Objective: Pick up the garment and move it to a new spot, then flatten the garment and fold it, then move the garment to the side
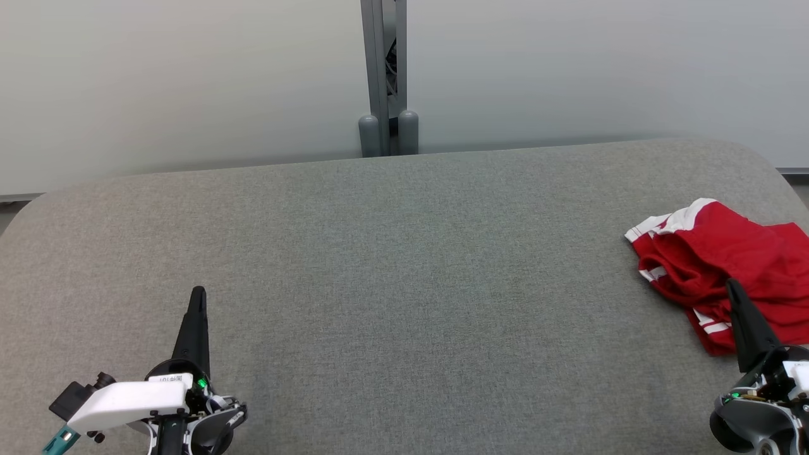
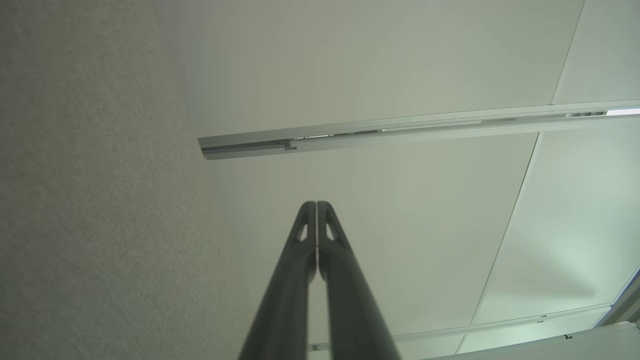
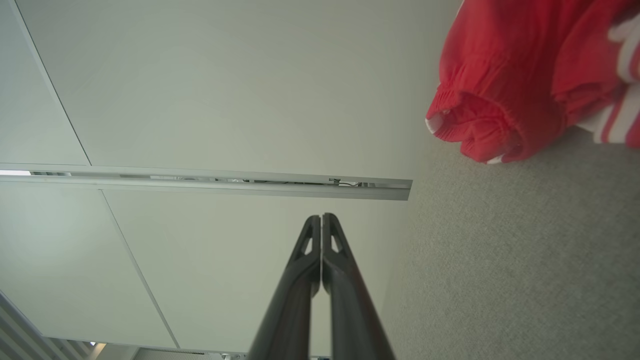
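**A:** status on the fold job?

**B:** I've got both arms raised at the near edge of the table. Left gripper: fingers pressed together, nothing between them. Left wrist cam agrees, tips touching. Right gripper: same, closed on nothing. In head cam its tip overlaps the garment's near edge; can't tell if it touches.

**A:** where's the garment?

**B:** Red garment w/ white stripes is at the far right of the table, running off frame. It's bunched, w/ loose layers, and the waistband looks rumpled in right wrist cam. Not flat and not a clean fold, imo.

**A:** so which step?

**B:** Can't pin it from one moment. It fits a heap waiting for pickup, but also a sloppy fold set off to the side.

**A:** next move?

**B:** Not committing a cmd till that's settled. Any grab would suit the right arm since it's nearest, and the jaws need to spread before approach. The fabric looks thin and floppy, so I'd pinch the gathered waistband. Otherwise prob only the top layer lifts and the rest drags.
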